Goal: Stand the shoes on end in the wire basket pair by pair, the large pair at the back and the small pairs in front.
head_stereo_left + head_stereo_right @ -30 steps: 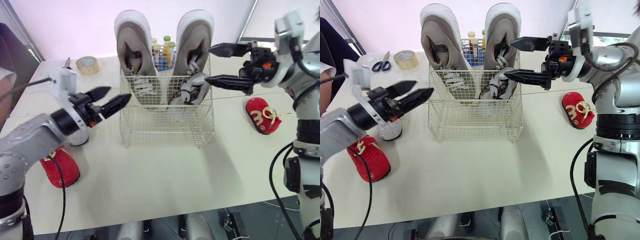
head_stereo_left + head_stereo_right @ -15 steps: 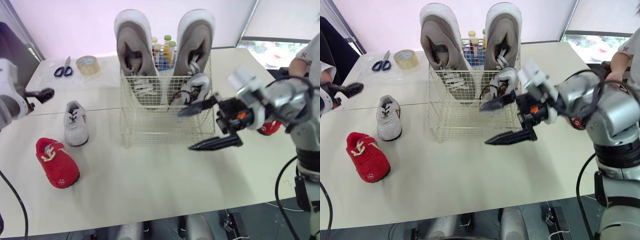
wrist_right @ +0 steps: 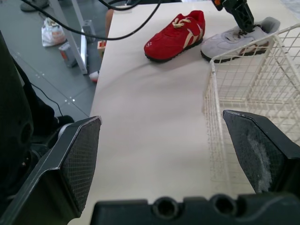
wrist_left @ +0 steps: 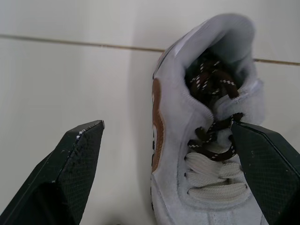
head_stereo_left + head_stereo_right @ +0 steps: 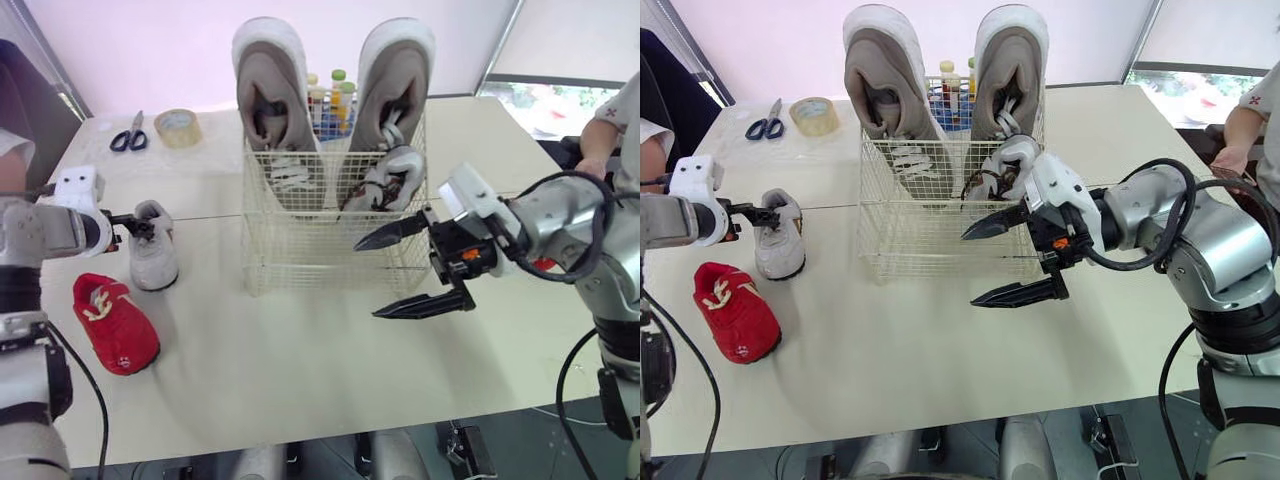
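To the left of the wire basket (image 5: 335, 262) and nearest the tabletop's (image 5: 300, 370) front edge, one red shoe (image 5: 115, 322) lies on its sole, untouched. Just behind it, the left claw (image 5: 125, 222) is at the heel end of the small grey shoe (image 5: 152, 245), which also lies flat on its sole, left of the basket and apart from it. The wrist view shows this claw wide open and holding nothing: its fingers (image 4: 79, 154) straddle the shoe's collar, one over bare tabletop and the other by the laces. In my judgement the step in hand is the pick-up of this shoe. To do it well, the claw should settle lower around the padded collar and close on firm upper, not on loose lace, so the shoe can be tipped on end without swinging. At the back of the basket the large pair (image 5: 270, 85) stands upright. A second small grey shoe (image 5: 385, 180) stands at the front right, so its mate belongs beside it. To the right of the basket's front, the right claw (image 5: 410, 268) hangs wide open and empty; it should hold off from the basket mouth during the placement.
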